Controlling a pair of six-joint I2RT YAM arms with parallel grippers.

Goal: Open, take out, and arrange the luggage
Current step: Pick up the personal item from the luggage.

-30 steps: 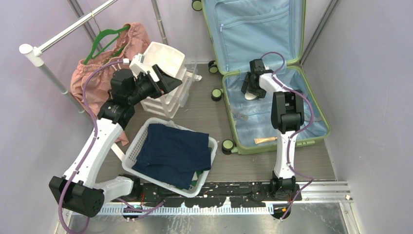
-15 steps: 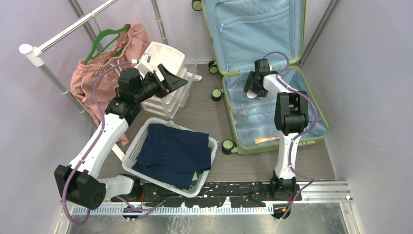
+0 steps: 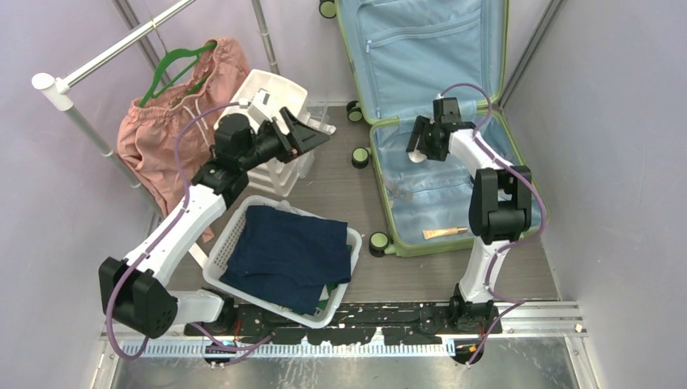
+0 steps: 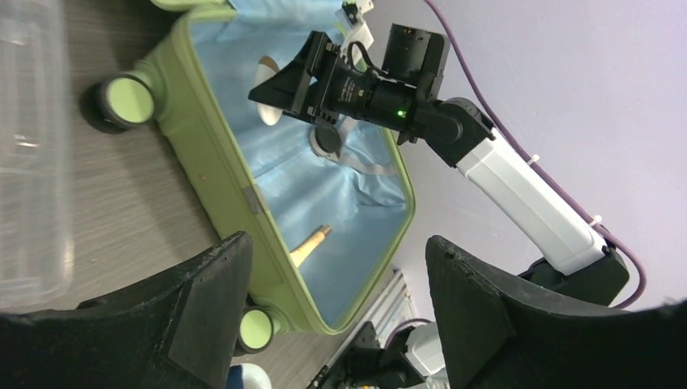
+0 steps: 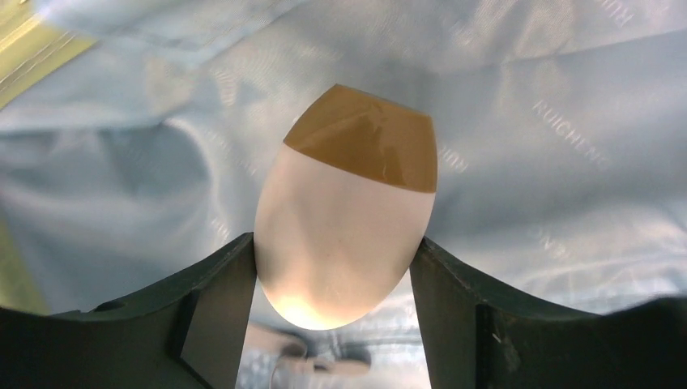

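Observation:
The light-green luggage [image 3: 437, 190] lies open at the right, its lid propped against the back wall and its blue lining showing [image 4: 348, 203]. My right gripper [image 3: 416, 146] hangs over the back of the lower half, shut on a white oval bottle [image 5: 348, 211] with a brown cap. Both fingers [image 5: 219, 284] press the bottle's sides, and it hangs above the lining. My left gripper [image 3: 316, 134] is open and holds nothing, out past the white drawer unit [image 3: 271, 93], facing the luggage [image 4: 336, 251].
A tan tube [image 3: 441, 233] lies at the near end of the lining. A white basket [image 3: 235, 235] with dark blue clothes [image 3: 288, 255] stands in front of my left arm. A pink garment [image 3: 162, 121] hangs on a rail at the far left.
My right gripper has narrowed onto the bottle and drawn it up and back off the lining. My left arm has swung right, past the drawer unit, toward the luggage.

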